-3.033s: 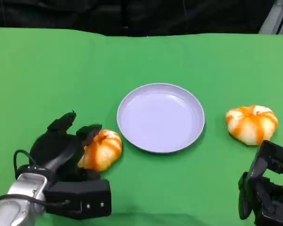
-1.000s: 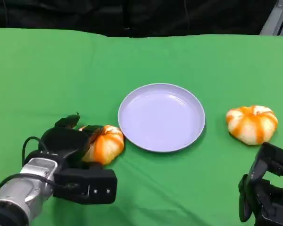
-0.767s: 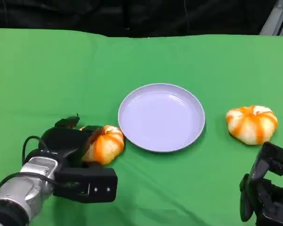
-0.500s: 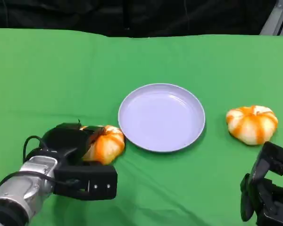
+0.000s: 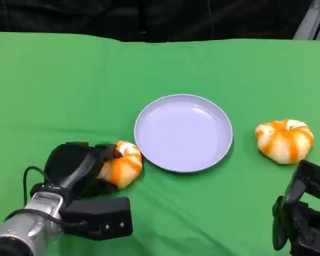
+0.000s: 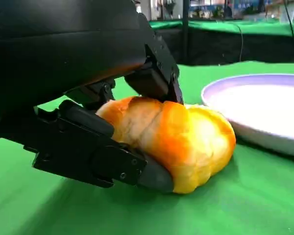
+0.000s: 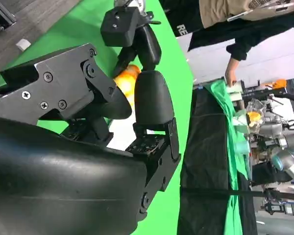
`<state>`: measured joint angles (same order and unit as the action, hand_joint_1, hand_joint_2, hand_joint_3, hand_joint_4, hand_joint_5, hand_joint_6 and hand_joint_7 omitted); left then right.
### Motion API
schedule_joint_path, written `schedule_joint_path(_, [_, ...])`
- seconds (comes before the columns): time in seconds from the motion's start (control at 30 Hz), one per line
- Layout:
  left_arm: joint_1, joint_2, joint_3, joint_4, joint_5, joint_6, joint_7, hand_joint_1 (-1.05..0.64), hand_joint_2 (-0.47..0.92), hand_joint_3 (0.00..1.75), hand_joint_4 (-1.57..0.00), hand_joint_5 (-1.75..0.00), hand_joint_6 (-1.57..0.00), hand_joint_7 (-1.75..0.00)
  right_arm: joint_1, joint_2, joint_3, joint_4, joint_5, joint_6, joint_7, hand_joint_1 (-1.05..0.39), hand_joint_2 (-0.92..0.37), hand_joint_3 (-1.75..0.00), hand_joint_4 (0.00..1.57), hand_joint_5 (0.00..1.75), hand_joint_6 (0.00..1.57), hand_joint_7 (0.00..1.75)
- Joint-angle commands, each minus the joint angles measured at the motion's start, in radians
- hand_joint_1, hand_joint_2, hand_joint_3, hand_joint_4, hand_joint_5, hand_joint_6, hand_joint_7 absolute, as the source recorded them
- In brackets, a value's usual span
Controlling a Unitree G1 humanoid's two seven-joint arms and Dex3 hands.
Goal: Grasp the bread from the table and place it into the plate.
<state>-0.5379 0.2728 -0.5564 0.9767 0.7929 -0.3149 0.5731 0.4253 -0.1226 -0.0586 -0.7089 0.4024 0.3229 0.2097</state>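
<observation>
Grasp step: left hand (image 5: pixel 77 168) grips the bread (image 5: pixel 122 165) on the table, just left of the plate (image 5: pixel 183 133). Right hand (image 5: pixel 301 224) idles near right, fingers nearly closed, holding nothing. Next: lift, carry right over the rim, let go.
</observation>
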Motion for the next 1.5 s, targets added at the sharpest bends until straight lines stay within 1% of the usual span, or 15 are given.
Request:
schedule_joint_path(0.03, [-0.002,0.010,0.013,0.017,-0.009,-0.008,0.029,-0.05,0.92,0.13,-0.78,-1.74,-0.58,-1.74,0.005,-0.005,0.006,-0.009,-0.011,-0.011,-0.008,-0.05,-0.66,-1.15,0.91,1.75,0.61,1.75])
schedule_joint_path(0.1, [-0.003,0.010,0.013,0.020,-0.008,-0.010,0.031,-0.05,0.92,0.14,-0.78,-1.75,-0.58,-1.75,0.006,-0.005,0.006,-0.009,-0.011,-0.011,-0.009,-0.05,-0.66,-1.15,0.91,1.75,0.61,1.75])
schedule_joint_path(0.27, [0.026,0.067,0.048,-0.033,-0.020,0.006,0.017,-0.10,0.91,0.17,-0.73,-1.75,-0.51,-1.75,0.000,-0.002,0.008,0.007,-0.012,-0.028,0.000,-0.05,-0.66,-1.16,0.91,1.75,0.61,1.75])
schedule_joint_path(0.43, [0.038,0.094,0.093,-0.091,-0.035,0.005,0.043,-0.07,0.88,0.15,-0.76,-1.75,-0.57,-1.75,-0.003,-0.010,0.002,0.006,-0.006,-0.013,0.001,-0.05,-0.66,-1.16,0.92,1.75,0.61,1.75])
schedule_joint_path(0.63, [0.038,0.091,0.134,-0.210,-0.057,0.024,0.001,-0.09,0.91,0.18,-0.77,-1.75,-0.59,-1.75,-0.005,-0.014,-0.002,0.008,-0.002,-0.010,0.003,-0.04,-0.67,-1.16,0.91,1.75,0.61,1.75])
schedule_joint_path(0.77, [0.002,0.062,0.137,-0.275,-0.059,-0.027,0.018,-0.09,0.89,0.19,-0.77,-1.75,-0.58,-1.75,-0.003,-0.005,0.001,0.020,-0.010,-0.034,0.009,-0.03,-0.67,-1.16,0.91,1.75,0.60,1.75])
schedule_joint_path(0.8, [-0.005,0.055,0.137,-0.282,-0.058,-0.030,0.013,-0.09,0.83,0.33,-0.77,-1.75,-0.58,-1.75,-0.002,-0.004,0.004,0.019,-0.018,-0.036,0.004,-0.03,-0.67,-1.16,0.91,1.75,0.61,1.75])
schedule_joint_path(0.83, [-0.025,0.035,0.132,-0.287,-0.057,-0.026,0.000,-0.08,0.68,0.62,-0.78,-1.75,-0.58,-1.75,-0.002,0.000,0.007,0.021,-0.022,-0.040,0.002,-0.03,-0.66,-1.16,0.91,1.75,0.61,1.75])
schedule_joint_path(0.87, [-0.042,0.018,0.128,-0.287,-0.055,-0.025,-0.011,-0.09,0.59,0.80,-0.78,-1.75,-0.59,-1.75,-0.002,0.005,0.009,0.023,-0.023,-0.045,0.001,-0.03,-0.66,-1.16,0.91,1.75,0.61,1.75])
schedule_joint_path(0.9, [-0.052,0.008,0.126,-0.286,-0.054,-0.023,-0.018,-0.09,0.53,0.93,-0.79,-1.75,-0.61,-1.75,-0.002,0.007,0.011,0.025,-0.021,-0.048,0.002,-0.03,-0.67,-1.16,0.91,1.75,0.61,1.75])
schedule_joint_path(0.97, [-0.075,-0.010,0.118,-0.275,-0.045,-0.021,-0.036,-0.10,0.50,1.00,-0.80,-1.75,-0.62,-1.75,0.000,0.014,0.016,0.028,-0.022,-0.056,0.000,-0.03,-0.67,-1.16,0.91,1.75,0.61,1.75])
schedule_joint_path(1.13, [-0.166,-0.088,0.071,-0.183,-0.024,-0.008,-0.071,-0.08,0.51,0.90,-0.81,-1.75,-0.63,-1.75,0.008,0.027,0.036,0.034,-0.027,-0.082,-0.001,-0.03,-0.66,-1.16,0.91,1.75,0.60,1.75])
schedule_joint_path(1.33, [-0.236,-0.136,0.027,-0.070,-0.001,-0.012,-0.070,-0.07,0.52,0.87,-0.81,-1.75,-0.61,-1.75,0.009,0.036,0.040,0.041,-0.014,-0.098,0.009,-0.03,-0.65,-1.17,0.92,1.75,0.61,1.75])
schedule_joint_path(1.43, [-0.274,-0.161,0.011,-0.017,0.006,0.012,-0.099,-0.08,0.64,0.68,-0.81,-1.75,-0.59,-1.75,0.011,0.036,0.048,0.028,-0.019,-0.082,-0.004,-0.04,-0.64,-1.18,0.94,1.75,0.63,1.75])
schedule_joint_path(1.5, [-0.287,-0.170,0.006,0.007,0.003,0.017,-0.106,-0.07,0.65,0.64,-0.81,-1.75,-0.59,-1.75,0.013,0.035,0.053,0.022,-0.023,-0.079,-0.010,-0.04,-0.64,-1.18,0.94,1.75,0.63,1.75])
